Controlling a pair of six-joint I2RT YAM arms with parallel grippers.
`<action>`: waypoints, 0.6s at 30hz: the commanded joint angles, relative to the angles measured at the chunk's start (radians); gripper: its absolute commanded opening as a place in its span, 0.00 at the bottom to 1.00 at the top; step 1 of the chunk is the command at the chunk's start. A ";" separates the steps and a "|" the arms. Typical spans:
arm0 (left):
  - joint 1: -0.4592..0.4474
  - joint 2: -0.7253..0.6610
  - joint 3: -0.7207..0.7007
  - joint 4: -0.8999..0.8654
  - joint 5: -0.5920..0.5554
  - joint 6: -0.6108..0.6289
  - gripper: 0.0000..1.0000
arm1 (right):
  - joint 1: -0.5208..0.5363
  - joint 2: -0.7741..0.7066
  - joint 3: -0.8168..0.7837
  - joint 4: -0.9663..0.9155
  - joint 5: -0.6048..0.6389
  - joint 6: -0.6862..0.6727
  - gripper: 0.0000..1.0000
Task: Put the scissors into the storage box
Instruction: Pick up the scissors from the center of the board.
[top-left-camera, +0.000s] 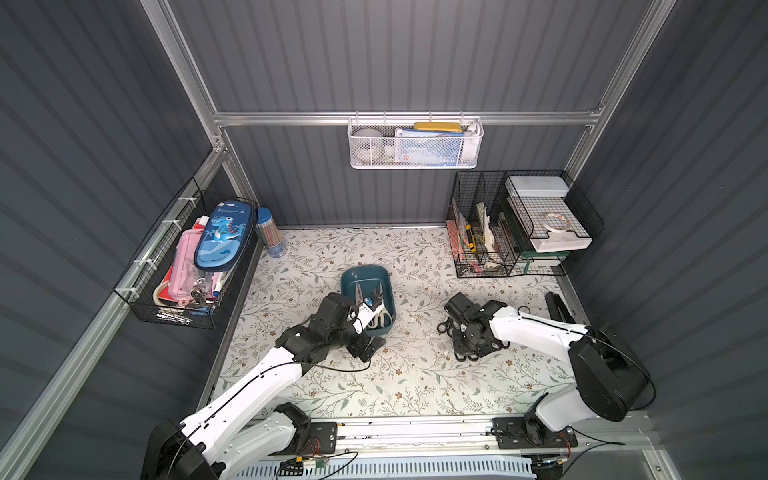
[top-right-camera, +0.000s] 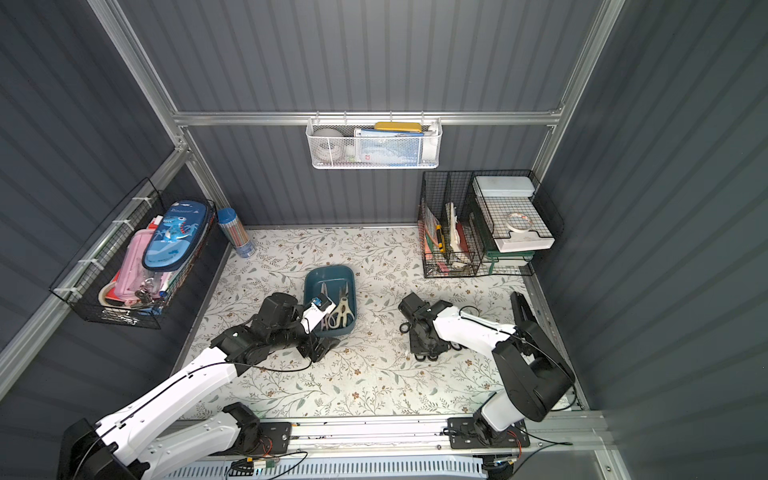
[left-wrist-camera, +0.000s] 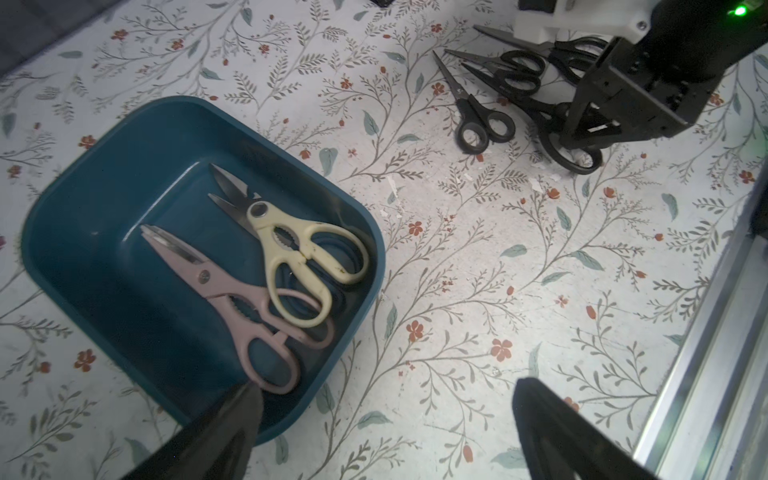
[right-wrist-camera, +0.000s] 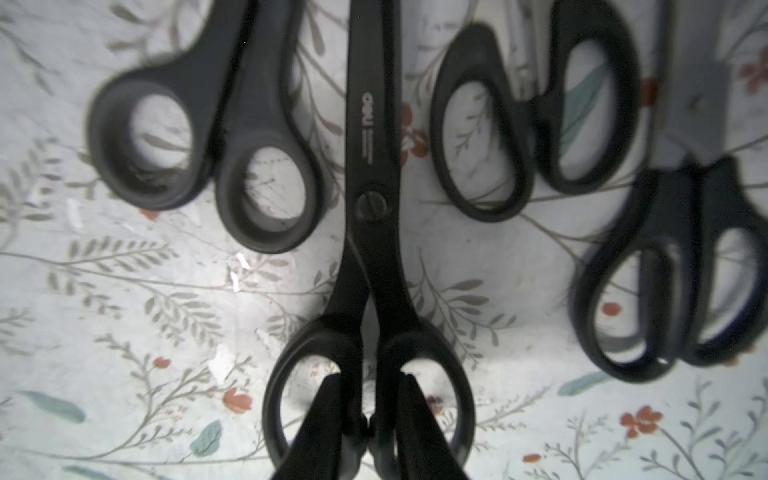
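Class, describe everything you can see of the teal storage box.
The storage box is dark teal, smooth plastic, rectangular with rounded corners and low walls, open-topped. It sits flat on the floral tabletop, mid-table. Inside lie pink shears, cream shears overlapping them and dark-blue handles beneath.

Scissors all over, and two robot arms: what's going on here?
Tidying up: pink shears and cream shears already lie in the teal box. The left fingers hang open at the box's edge. The right fingers pinch the handle of the middle black pair; three other black pairs lie beside it.
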 joint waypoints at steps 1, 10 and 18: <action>-0.001 -0.067 0.010 -0.015 -0.135 -0.078 0.99 | 0.007 -0.070 0.073 -0.060 0.035 -0.011 0.18; 0.137 -0.082 0.039 -0.065 -0.286 -0.169 0.99 | 0.075 0.022 0.349 -0.083 -0.023 -0.089 0.18; 0.227 -0.029 0.044 -0.063 -0.225 -0.161 0.99 | 0.186 0.328 0.724 -0.062 -0.194 -0.181 0.18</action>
